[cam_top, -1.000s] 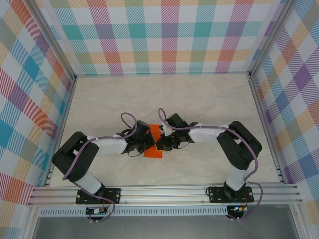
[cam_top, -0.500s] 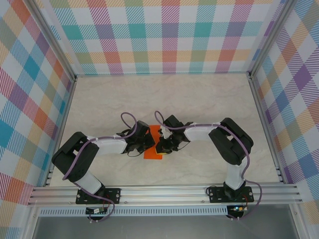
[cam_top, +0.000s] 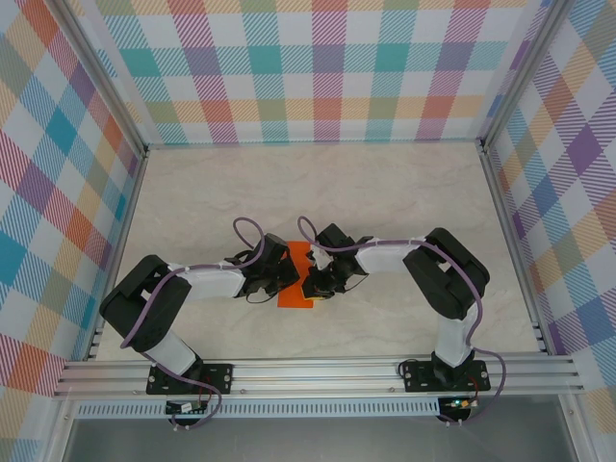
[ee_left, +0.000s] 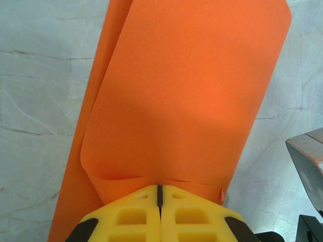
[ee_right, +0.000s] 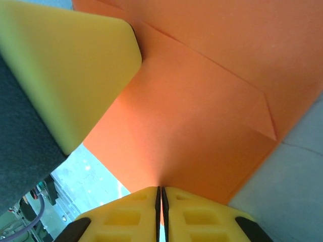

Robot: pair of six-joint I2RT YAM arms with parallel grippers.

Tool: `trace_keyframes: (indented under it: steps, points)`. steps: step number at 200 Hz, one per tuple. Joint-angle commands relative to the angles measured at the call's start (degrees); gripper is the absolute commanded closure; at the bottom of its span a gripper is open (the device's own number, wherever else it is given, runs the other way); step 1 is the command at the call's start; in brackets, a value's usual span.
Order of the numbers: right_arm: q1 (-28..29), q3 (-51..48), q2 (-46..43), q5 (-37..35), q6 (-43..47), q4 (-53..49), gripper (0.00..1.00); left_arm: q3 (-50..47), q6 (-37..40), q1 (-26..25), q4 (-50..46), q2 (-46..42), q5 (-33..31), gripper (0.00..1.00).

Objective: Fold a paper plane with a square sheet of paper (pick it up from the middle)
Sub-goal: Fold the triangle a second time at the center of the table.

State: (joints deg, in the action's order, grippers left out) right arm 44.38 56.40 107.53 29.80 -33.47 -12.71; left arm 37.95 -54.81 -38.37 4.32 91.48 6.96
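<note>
On the left side of the square sheet of paper (cam_top: 294,295), the left jaws are closed on it. In the left wrist view their yellow pads (ee_left: 131,217) meet with the orange edge pinched between them. The sheet is folded over on itself, its upper layer bowed above a lower one lying flat on the marbled table (cam_top: 385,192). On the sheet's right side, the right jaws are just starting to open, with a narrow gap between their pads (ee_right: 126,212).
</note>
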Motion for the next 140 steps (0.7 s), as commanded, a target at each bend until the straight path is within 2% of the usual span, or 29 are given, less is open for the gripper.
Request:
trace_keyframes:
  steps: [1,54,125,140]
  points:
    - [0.49,-2.90,-0.47,-3.39,1.84,-6.16,0.87,-2.62,0.40,0.35,-6.25,1.51,-3.35,0.95]
    - [0.69,-4.08,-3.74,-2.38,2.34,-5.73,0.87,-2.80,0.03,0.40,-5.98,2.03,-3.71,0.95]
    - [0.97,-2.54,-10.57,-6.28,-0.57,-5.40,0.87,-2.97,0.31,0.36,-5.57,2.25,-2.92,0.95]
    - [1.21,-2.44,-10.41,-5.08,-1.47,-3.54,0.87,-2.97,0.27,0.33,-5.62,2.29,-2.79,0.95]
